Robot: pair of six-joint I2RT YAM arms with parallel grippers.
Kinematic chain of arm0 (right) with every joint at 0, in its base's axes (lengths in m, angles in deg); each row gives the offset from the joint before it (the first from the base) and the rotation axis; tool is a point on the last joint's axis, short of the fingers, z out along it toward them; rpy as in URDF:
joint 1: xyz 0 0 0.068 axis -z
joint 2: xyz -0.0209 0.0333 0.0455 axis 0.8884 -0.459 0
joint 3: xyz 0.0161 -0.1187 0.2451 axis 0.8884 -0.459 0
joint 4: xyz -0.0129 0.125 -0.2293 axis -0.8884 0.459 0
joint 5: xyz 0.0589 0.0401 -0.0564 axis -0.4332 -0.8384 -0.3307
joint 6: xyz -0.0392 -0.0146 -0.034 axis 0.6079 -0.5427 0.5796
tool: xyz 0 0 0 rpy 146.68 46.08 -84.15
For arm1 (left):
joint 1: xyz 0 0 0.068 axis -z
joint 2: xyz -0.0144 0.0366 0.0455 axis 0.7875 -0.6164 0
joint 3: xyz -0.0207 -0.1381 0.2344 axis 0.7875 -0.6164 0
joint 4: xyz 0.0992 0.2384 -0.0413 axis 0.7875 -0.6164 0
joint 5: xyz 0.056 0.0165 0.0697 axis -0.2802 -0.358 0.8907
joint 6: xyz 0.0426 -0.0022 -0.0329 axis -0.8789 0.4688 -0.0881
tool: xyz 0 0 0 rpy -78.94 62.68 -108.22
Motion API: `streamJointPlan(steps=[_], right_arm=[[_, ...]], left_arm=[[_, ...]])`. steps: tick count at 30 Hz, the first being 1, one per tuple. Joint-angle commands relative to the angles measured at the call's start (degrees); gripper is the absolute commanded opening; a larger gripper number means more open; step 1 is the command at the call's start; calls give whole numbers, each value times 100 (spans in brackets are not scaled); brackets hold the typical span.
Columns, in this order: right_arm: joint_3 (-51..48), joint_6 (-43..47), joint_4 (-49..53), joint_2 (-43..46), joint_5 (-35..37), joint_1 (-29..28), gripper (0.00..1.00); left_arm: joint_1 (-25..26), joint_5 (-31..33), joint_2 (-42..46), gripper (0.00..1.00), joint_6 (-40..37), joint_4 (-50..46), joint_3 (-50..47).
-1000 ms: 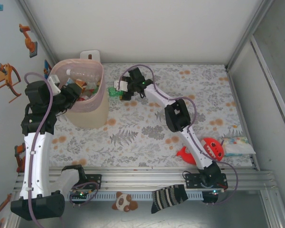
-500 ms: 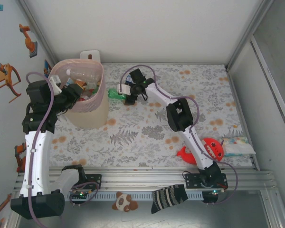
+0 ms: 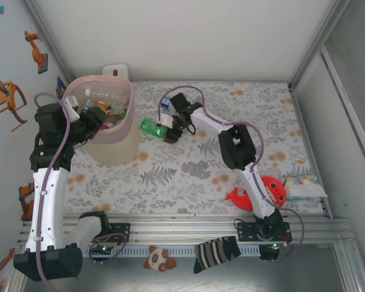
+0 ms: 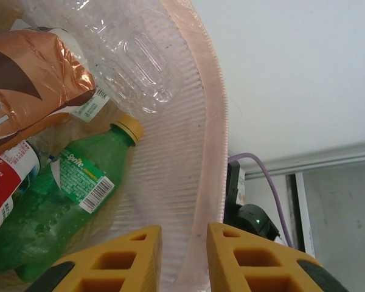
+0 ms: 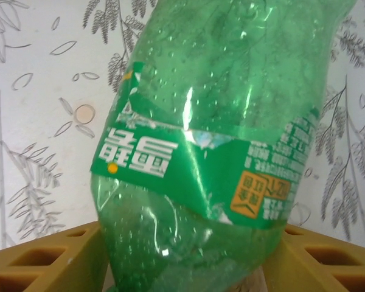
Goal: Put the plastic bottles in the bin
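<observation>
The bottle [image 3: 151,128] lies on the table [image 3: 188,176] just right of the bin [image 3: 131,109], toward the upper left of the top view. Its long axis runs left to right, tilted slightly down toward the right. The right arm [image 3: 237,149] reaches it from the right, so the right jaws sit at the bottle's right-hand end, with the bin directly beyond to the left. By my reading the coming move must lift it leftward over the rim. In the right wrist view the bottle [image 5: 213,121] runs up the frame, its lower end lodged between the two fingers [image 5: 42,255]. The right jaws stand roughly half open and both sides look to touch the plastic, but I cannot tell whether they grip it. The left jaws are part open and empty, held over the bin. The bottle's green label carries white Chinese characters and an orange box that I cannot read surely. Inside the bin, a Sprite bottle [image 4: 55,207] with a yellow cap shows its brand name beside a red-labelled bottle [image 4: 6,182] with small Chinese print.
</observation>
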Motion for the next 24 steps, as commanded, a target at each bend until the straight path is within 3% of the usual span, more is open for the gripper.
streamJointPlan(steps=[1, 12, 24], right_arm=[[-322, -493, -177, 467, 154, -49, 65], [-916, -842, -301, 845, 637, -49, 63], [-965, -1064, -612, 638, 344, -51, 45]], left_arm=[[68, -56, 44, 25, 105, 37, -115], [259, 65, -19, 25, 184, 174, -132], [437, 195, -22, 25, 196, 166, -52]])
